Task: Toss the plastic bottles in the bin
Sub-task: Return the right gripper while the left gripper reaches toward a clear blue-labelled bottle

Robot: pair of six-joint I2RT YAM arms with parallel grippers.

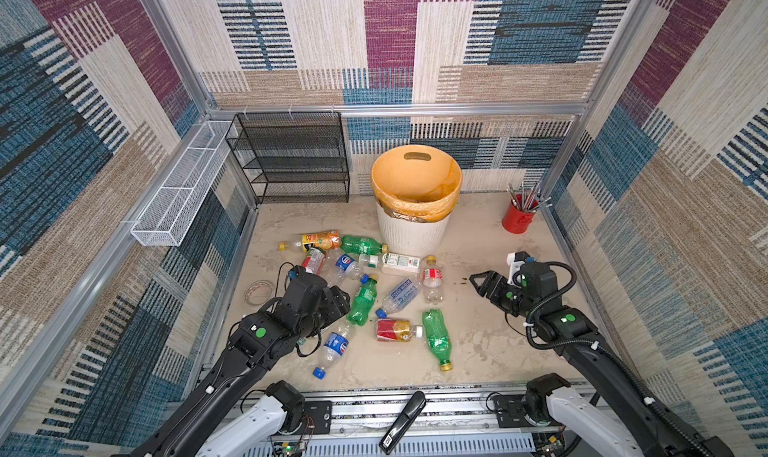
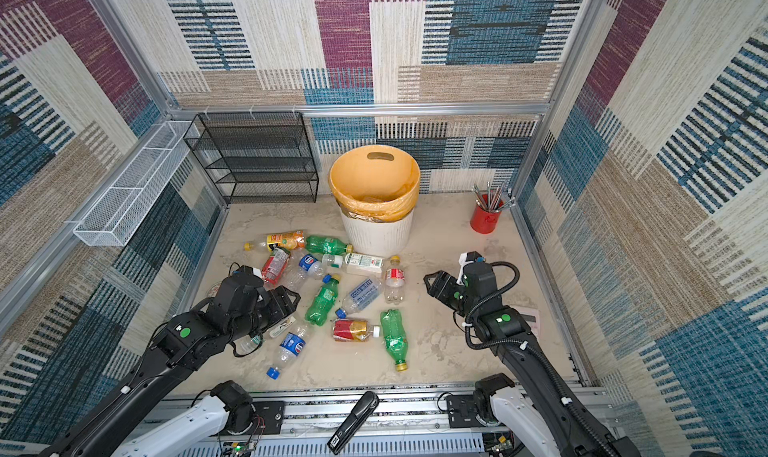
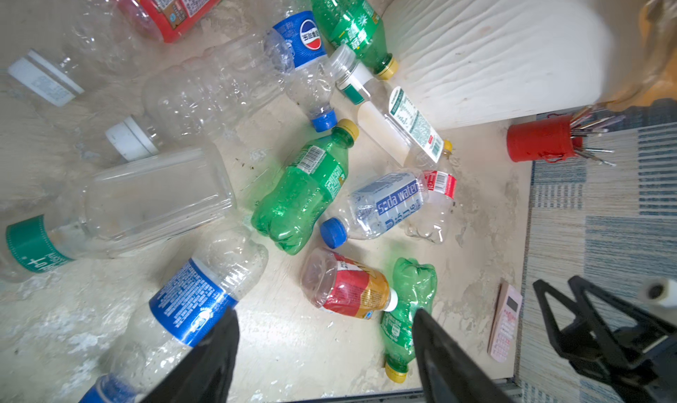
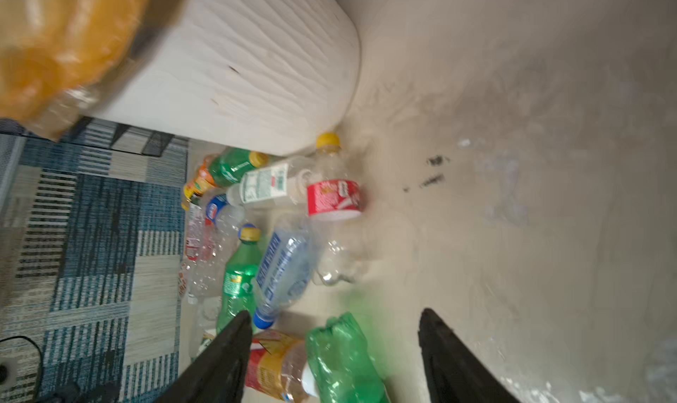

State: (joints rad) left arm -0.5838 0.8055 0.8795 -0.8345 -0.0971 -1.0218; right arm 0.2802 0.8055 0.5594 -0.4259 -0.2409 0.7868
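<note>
Several plastic bottles lie on the beige floor in front of the bin (image 1: 411,234), a white ribbed basket with an orange liner. Among them are a green bottle (image 1: 436,336), a red-and-gold labelled one (image 1: 395,330), a blue-labelled one (image 1: 334,347) and a soda water bottle (image 1: 399,295). My left gripper (image 1: 336,299) hovers over the left side of the pile. In the left wrist view it (image 3: 324,314) is open with nothing between its fingers. My right gripper (image 1: 478,283) hangs right of the pile, open and empty (image 4: 335,313), with the green bottle (image 4: 340,353) on the floor below it.
A black mesh rack (image 1: 291,160) and a white wire basket (image 1: 183,189) stand at the back left. A red cup of pencils (image 1: 517,218) sits back right. A tape roll (image 1: 257,293), a pink calculator (image 3: 505,320) and a black stapler (image 1: 403,421) lie around the edges.
</note>
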